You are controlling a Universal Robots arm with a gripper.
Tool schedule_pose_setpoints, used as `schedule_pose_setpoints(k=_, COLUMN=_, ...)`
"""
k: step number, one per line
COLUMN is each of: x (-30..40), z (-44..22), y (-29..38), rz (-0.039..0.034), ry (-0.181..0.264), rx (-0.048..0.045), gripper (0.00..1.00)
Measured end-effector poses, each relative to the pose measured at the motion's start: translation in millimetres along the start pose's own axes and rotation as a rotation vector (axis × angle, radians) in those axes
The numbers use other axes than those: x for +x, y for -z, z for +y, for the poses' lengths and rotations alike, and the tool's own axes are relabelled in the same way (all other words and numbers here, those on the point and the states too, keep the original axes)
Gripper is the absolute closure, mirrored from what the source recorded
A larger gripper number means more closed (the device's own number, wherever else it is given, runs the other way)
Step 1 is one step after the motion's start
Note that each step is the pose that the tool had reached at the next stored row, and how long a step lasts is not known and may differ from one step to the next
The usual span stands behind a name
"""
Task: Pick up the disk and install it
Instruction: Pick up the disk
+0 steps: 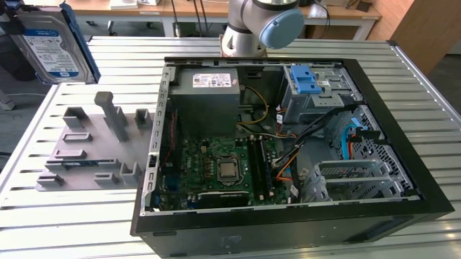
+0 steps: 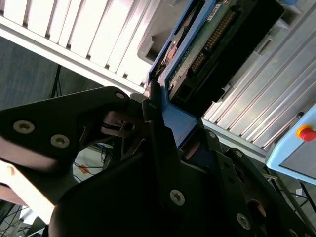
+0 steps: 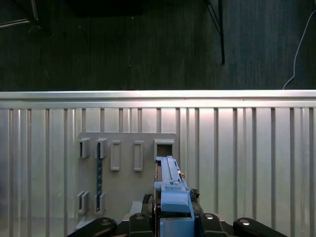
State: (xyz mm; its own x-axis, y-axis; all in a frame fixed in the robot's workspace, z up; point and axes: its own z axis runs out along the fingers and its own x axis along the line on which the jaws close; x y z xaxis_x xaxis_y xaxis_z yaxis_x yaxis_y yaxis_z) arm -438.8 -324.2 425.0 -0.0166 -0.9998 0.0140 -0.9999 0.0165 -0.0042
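Disk [image 1: 51, 46], held aloft, long axis upright, claw [image 3: 172, 205] pinching its blue edge

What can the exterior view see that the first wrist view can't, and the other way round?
Exterior view: the open computer case, with its motherboard and power supply. First wrist view: the gripper, shut on the disk by its blue frame, and the dark floor beyond. Both: the disk, the grey holder and the slatted metal table.
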Motion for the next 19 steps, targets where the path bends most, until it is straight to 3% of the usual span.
schedule_pose_setpoints(k=19, x=0.1, z=0.0, y=11.3, rz=0.0, ry=0.0, rx=0.0, gripper=0.63)
